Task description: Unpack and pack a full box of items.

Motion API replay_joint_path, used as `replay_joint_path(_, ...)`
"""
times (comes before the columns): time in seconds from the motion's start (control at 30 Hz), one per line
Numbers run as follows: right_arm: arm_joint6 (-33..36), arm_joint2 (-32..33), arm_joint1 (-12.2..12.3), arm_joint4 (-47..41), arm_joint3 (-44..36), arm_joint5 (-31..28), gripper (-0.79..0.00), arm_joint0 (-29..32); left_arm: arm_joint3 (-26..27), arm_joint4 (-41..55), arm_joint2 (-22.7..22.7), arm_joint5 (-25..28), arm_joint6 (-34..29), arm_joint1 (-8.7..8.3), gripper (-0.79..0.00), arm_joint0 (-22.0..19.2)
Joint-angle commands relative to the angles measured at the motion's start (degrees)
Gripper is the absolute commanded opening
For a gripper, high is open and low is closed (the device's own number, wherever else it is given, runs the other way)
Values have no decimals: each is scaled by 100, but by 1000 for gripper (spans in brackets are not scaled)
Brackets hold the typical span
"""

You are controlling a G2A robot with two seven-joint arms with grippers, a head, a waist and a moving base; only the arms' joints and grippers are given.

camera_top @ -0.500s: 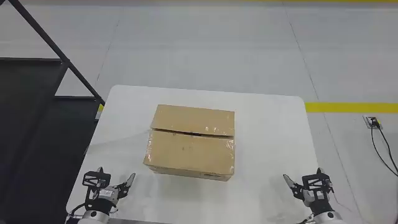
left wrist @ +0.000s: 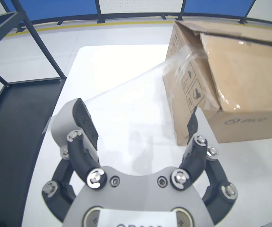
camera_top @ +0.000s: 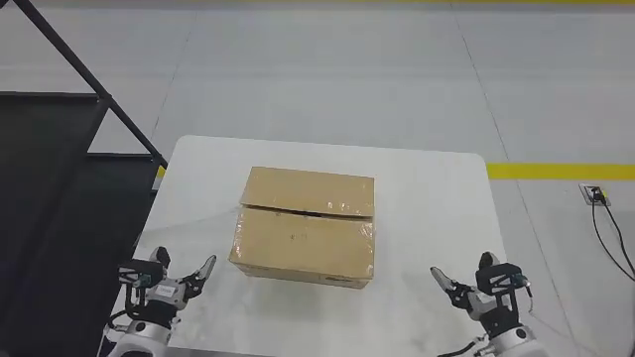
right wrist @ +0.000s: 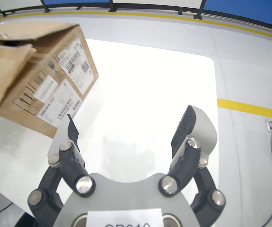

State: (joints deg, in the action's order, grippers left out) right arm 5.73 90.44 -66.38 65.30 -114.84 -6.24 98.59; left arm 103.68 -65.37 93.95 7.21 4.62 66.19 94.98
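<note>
Centrally, cardboard box [camera_top: 306, 238] on white table [camera_top: 427, 218], grey floor [camera_top: 327, 69] around.

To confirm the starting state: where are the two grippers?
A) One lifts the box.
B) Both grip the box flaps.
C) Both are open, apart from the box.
C: the left gripper and right gripper are open over the table, clear of the box.

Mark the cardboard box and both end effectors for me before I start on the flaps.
cardboard box [camera_top: 306, 238], top view, on its near top flap.
left end effector [left wrist: 136, 105], left wrist view, midway between its open fingertips.
right end effector [right wrist: 129, 111], right wrist view, midway between its open fingertips.
</note>
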Motion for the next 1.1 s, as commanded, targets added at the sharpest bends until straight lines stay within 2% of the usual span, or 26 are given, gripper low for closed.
replay_joint_path(0.0, 225, -39, -12, -252, -263, 43, 0, -76, 44, 365, 82, 146, -170, 0, 0, -109)
replay_joint_path(0.17, 727, -221, -50, -1011, -820, 155, 0, -285, 141, 899, 270, 456, -495, -13, 0, -191)
replay_joint_path(0.57, 701, -250, -58, -1152, -808, 131, 0, -290, 125, 1031, 236, 441, -564, -6, 0, -210)
replay_joint_path(0.67, 850, -353, -88, -1941, -606, 55, 0, -559, 106, 1482, 116, 330, -955, 15, 0, -503)
replay_joint_path(0.83, 1626, -668, -129, -3280, -34, -99, 0, -1320, 35, 2219, 130, 379, -1511, 21, 0, -853)
replay_joint_path(0.93, 2180, -780, -140, -4140, 392, -317, 0, -1759, -13, 2651, 133, 501, -1690, 24, 0, -984)
replay_joint_path(1.07, 2729, -880, -144, -4869, 928, -556, 0, -2243, -47, 3146, 201, 665, -1937, 18, 0, -1058)
